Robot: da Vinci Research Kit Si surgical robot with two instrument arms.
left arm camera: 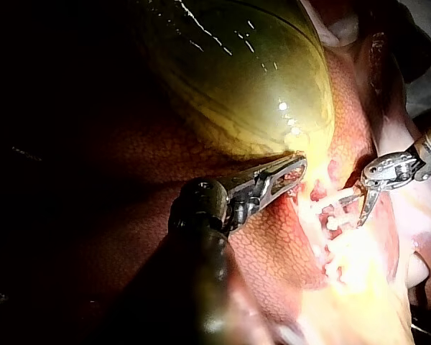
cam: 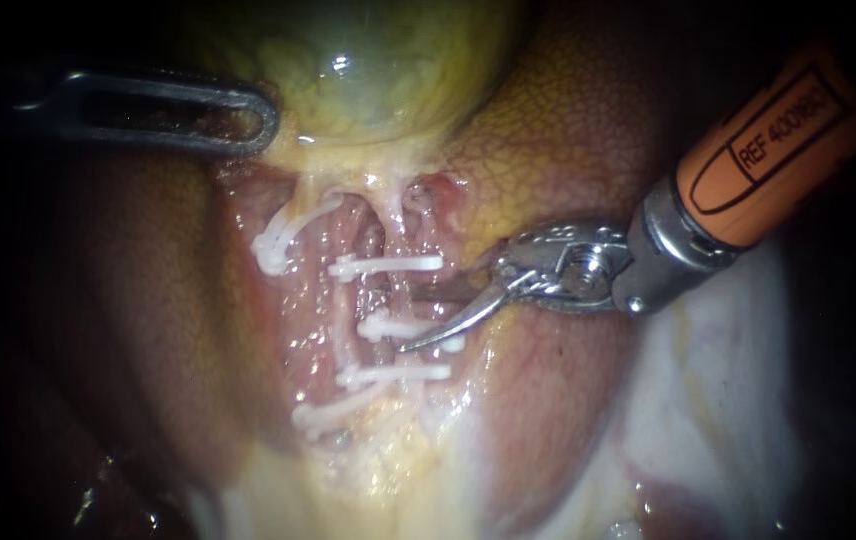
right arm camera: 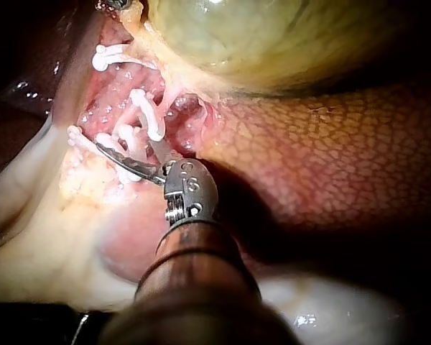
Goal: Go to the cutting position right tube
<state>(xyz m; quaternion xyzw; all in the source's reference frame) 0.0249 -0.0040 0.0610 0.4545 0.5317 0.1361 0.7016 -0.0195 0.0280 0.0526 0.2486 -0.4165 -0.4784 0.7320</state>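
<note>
Liver point(cam: 148, 300) fills the field, mottled red-brown, with the yellow-green gallbladder point(cam: 368, 70) above the dissected bed.

Right tube point(cam: 400, 290) – a pale strand running down from the gallbladder's neck through the middle of the bed. White clips point(cam: 385, 265) cross it: one above the level of the blades, more below. One further clip, curved point(cam: 276, 245), sits at the bed's left margin.

Right instrument point(cam: 403, 318) enters from the right, with an orange shaft section behind a metal wrist. Its tip is a pair of curved blades, spread with a clear gap and gripping nothing. They point at the right tube between the upper clip and the next one, and the lower blade's tip lies over that next clip. Whether the tube sits inside the gap or just ahead of it: cannot tell.

Right wrist view: the right instrument point(right arm camera: 126, 154) has its blades spread among the clips point(right arm camera: 147, 115), with the gallbladder point(right arm camera: 273, 36) ahead.

Left instrument point(cam: 248, 120) – well apart from the tube, slotted jaws closed on the gallbladder's lower edge. In the left wrist view the left instrument point(left arm camera: 291, 172) has its jaws together on tissue under the gallbladder point(left arm camera: 237, 79).
</note>
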